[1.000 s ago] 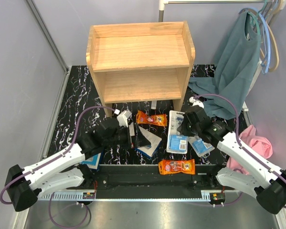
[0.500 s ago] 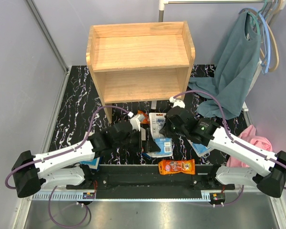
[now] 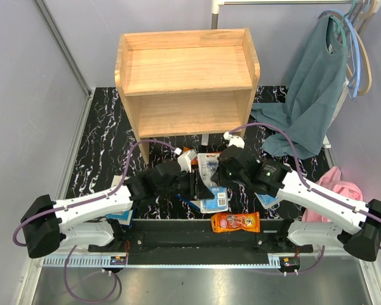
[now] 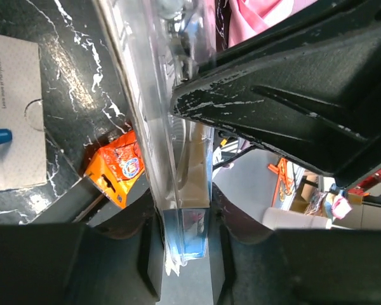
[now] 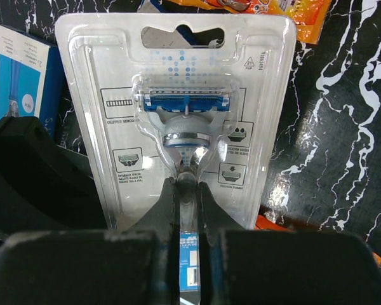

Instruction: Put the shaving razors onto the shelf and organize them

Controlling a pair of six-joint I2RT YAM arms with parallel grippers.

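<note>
1. Firmly, the right gripper (image 5: 187, 190) is clamped on the lower middle of a clear blister pack (image 5: 178, 114). Its two fingers are pressed together over the razor's handle.
2. The pack's printed back faces the right wrist camera, with the blue razor head under the hang slot at the top.
3. The left gripper (image 4: 184, 235) meets the same blister pack (image 4: 178, 159) from the other side. The pack shows edge-on there, and both fingers sit against it, so this gripper also looks closed on the pack.
4. From above, the right gripper (image 3: 223, 166) and left gripper (image 3: 200, 185) come together at the table's middle, with the blister pack (image 3: 209, 164) between them.
5. A white-and-blue box (image 5: 16, 76) lies on the table behind the pack's left edge.
6. An orange packet (image 3: 235, 222) lies flat near the front edge, just in front of the grippers. A second orange packet (image 3: 190, 154) is partly hidden beyond the left gripper.
7. All of this is over a black marbled table (image 3: 101, 146).
8. The wooden two-tier shelf (image 3: 184, 39) stands upright at the far side. The held pack is in front of it, near its base and not touching it.
</note>
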